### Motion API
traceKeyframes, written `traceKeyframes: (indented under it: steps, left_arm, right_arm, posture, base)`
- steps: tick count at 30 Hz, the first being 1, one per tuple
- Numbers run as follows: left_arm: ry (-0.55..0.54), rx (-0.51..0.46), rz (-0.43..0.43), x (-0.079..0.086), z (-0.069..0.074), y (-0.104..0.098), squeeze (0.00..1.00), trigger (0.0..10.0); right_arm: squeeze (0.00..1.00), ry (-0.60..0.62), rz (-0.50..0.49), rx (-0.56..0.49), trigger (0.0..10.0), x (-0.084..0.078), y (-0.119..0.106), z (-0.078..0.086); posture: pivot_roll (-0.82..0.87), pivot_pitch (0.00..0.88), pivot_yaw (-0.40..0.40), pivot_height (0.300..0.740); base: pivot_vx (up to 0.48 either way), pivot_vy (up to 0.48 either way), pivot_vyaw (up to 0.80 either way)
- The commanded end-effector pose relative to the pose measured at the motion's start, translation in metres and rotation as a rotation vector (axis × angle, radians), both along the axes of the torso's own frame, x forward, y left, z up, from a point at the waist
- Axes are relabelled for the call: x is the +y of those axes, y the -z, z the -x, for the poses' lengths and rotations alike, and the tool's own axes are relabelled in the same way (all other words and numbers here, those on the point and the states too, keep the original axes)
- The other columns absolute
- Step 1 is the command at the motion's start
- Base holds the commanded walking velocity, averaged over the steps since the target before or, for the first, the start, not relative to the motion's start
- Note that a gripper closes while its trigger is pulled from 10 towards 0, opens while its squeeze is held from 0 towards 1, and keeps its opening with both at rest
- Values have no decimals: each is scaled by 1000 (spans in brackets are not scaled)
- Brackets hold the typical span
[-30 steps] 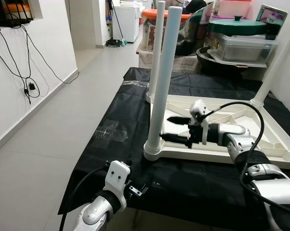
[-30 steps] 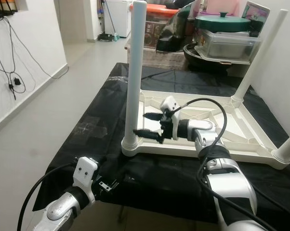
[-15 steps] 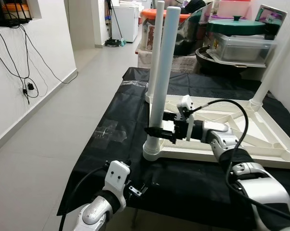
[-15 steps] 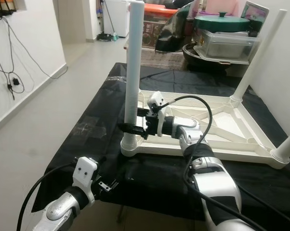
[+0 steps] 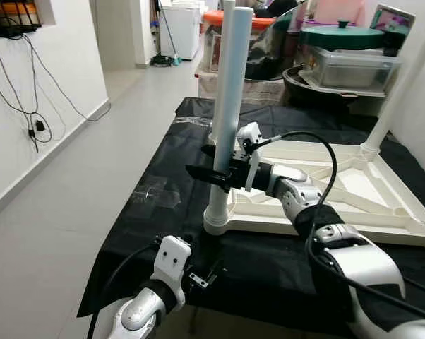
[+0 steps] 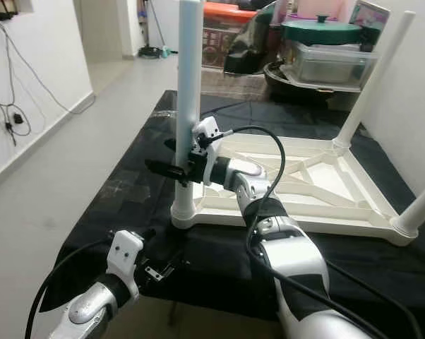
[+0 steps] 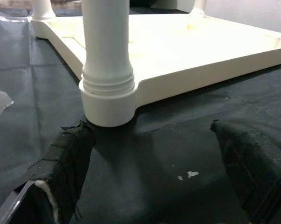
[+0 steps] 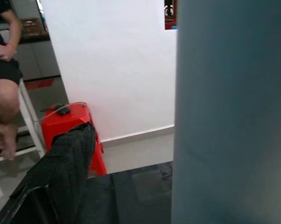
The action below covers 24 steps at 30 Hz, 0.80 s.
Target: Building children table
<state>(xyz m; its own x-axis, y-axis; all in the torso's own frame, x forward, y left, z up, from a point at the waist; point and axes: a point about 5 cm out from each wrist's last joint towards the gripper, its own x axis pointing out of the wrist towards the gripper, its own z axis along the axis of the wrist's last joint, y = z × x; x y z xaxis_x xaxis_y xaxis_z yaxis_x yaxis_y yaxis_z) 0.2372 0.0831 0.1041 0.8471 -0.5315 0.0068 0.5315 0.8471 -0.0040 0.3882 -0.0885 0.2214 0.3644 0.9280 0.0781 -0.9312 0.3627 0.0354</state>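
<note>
- Left eye view has the cream children's table [image 5: 339, 187] lying upside down on a black cloth [image 5: 163, 176], legs pointing up.
- Right gripper [image 5: 209, 169] reaches across to the near left leg [image 5: 225, 106], with one black finger on each side of the white tube, low on it, a bit above the collar where it screws into the corner socket [image 5: 216, 220].
- Honestly I can't tell whether the fingers are actually pressing on the leg or just straddling it. In the right wrist view the tube sits right up against the camera with one finger [image 8: 61, 172] beside it.
- That same wrist view catches a red stool [image 8: 73, 123] by a white wall and a seated person's leg [image 8: 5, 112] off to the side.
- Left gripper [image 7: 154, 172] sits low at the near edge of the cloth, spread wide and holding nothing, fingers just short of the leg's socket.
- Other legs stand at the far corners, and storage bins [image 5: 350, 63] are piled behind the table.
</note>
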Motion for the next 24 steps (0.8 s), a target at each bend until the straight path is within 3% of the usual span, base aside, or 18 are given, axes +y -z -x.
traceKeyframes:
  steps: [1, 5, 6, 7, 15, 16, 19, 24]
  left_arm:
    - [1, 1, -8, -2, 2, 0, 0, 10000]
    - [-1, 4, -4, -2, 4, -1, 0, 10000]
    - [-2, 4, -3, -2, 5, -1, 0, 10000]
    - [-5, 4, -3, -2, 6, -2, 0, 10000]
    - [-11, 5, -3, -2, 7, -2, 0, 10000]
    - [-11, 7, -2, -2, 7, -2, 0, 10000]
    - [-10, 7, -2, -2, 6, -2, 0, 10000]
    - [-7, 9, -1, -2, 4, -1, 0, 10000]
  right_arm:
    - [0, -55, -22, 2, 10000, 10, -5, 1]
    - [0, -72, -18, 3, 10000, 15, -4, 2]
    - [0, -68, -19, 12, 1608, 19, -3, 2]
    - [0, -60, -25, 25, 0, 25, -1, 3]
    - [0, -13, 5, 27, 0, 33, 7, 3]
    - [0, 60, 15, 35, 0, 30, 10, 0]
    - [0, 112, 23, 41, 0, 27, 12, -2]
    - [0, 413, 4, 72, 0, -1, 22, -12]
  posture:
    - [189, 0, -104, 740]
    - [202, 0, -105, 740]
    - [211, 0, -111, 740]
    - [213, 0, -111, 740]
    - [205, 0, -109, 740]
    - [194, 0, -105, 740]
    - [194, 0, -105, 740]
    - [162, 0, -87, 740]
  base:
    - [0, 0, 0]
    - [0, 0, 0]
    - [0, 0, 0]
    - [0, 0, 0]
    - [0, 0, 0]
    - [0, 0, 0]
    - [0, 0, 0]
    - [0, 0, 0]
